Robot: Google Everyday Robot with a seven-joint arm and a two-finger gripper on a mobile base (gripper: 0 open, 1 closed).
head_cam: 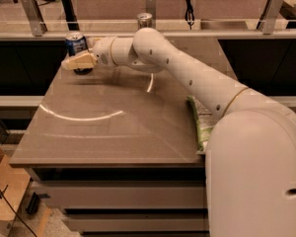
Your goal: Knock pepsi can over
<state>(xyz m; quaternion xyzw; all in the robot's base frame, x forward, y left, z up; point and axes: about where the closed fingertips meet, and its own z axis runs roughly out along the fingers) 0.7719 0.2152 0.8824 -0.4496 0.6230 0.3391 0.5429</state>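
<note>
1. The white arm [187, 75] reaches from the big robot body at the right, across the bench [103, 137], to the far left corner.
2. The arm is stretched out long and low, just above the bench top.
3. The gripper [69, 63] is at the end of the arm and points left.
4. Its tan jaws are wide open. They hold nothing.
5. The pepsi can [75, 42] stands upright in the far left corner of the bench.
6. The jaws are around the can, and the front one hides its bottom part. I cannot tell if they touch.
7. A silver can [144, 19] stands at the far edge of the bench, behind the arm and well apart from the pepsi can.
8. A green bag [199, 125] lies on the right side of the bench, partly hidden by the robot body.
</note>
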